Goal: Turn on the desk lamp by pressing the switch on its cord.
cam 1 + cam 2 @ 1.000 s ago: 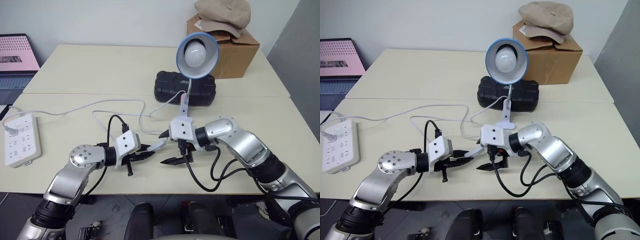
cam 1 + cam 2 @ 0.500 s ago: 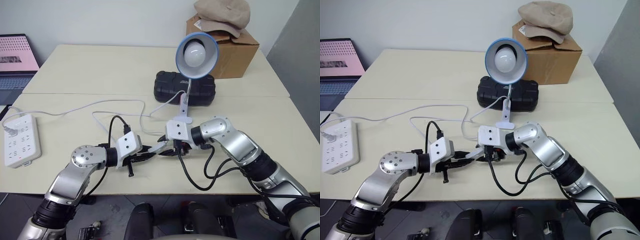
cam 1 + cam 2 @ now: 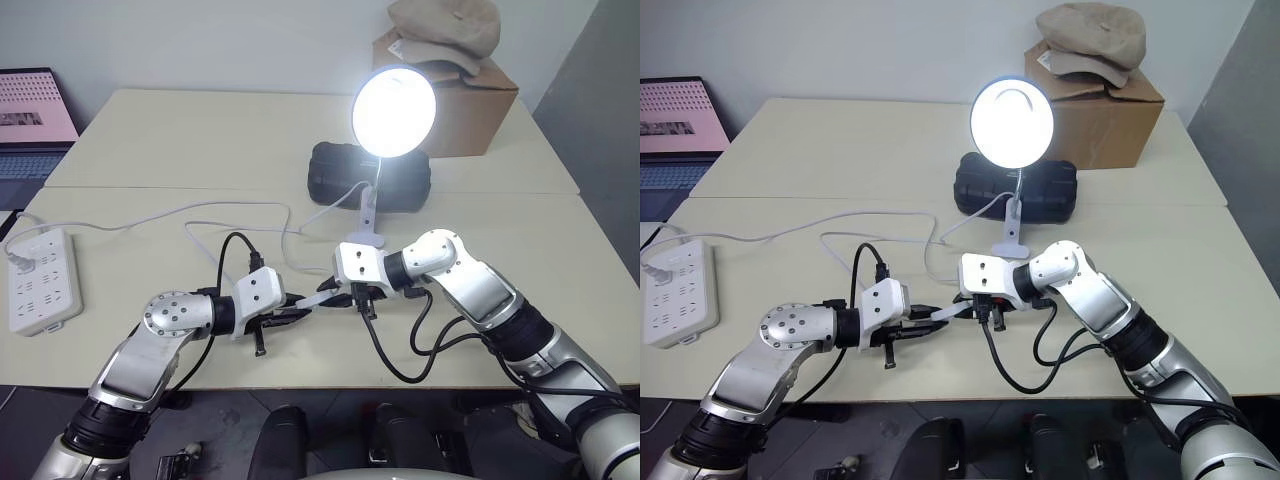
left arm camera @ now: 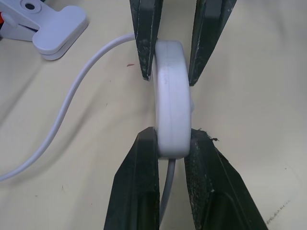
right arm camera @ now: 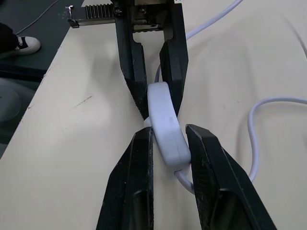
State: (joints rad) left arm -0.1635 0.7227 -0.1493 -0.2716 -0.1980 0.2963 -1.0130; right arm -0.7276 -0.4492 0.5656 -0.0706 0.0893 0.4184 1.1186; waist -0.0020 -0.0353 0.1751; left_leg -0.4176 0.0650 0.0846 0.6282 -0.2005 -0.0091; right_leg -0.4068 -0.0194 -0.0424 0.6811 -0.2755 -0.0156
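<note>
The desk lamp (image 3: 394,110) stands lit at the table's middle back, its shade glowing white above the clip base (image 3: 366,238). Its white cord (image 3: 230,207) loops over the table toward the front. The small white switch (image 4: 171,115) hangs just above the table near the front edge, held from both ends. My left gripper (image 3: 296,311) is shut on the end nearer me, my right gripper (image 3: 338,296) is shut on the other end. In the right wrist view the switch (image 5: 165,122) sits squeezed between my right fingers, with the left gripper's fingers (image 5: 135,81) on its far end.
A white power strip (image 3: 40,280) lies at the left edge. A black case (image 3: 370,178) sits behind the lamp. A cardboard box (image 3: 470,100) with a tan hat (image 3: 445,30) stands back right. A laptop (image 3: 35,110) is at the far left.
My right gripper went from wide open to shut on the switch. The lamp, dark before, now shines. The left gripper kept its hold and place.
</note>
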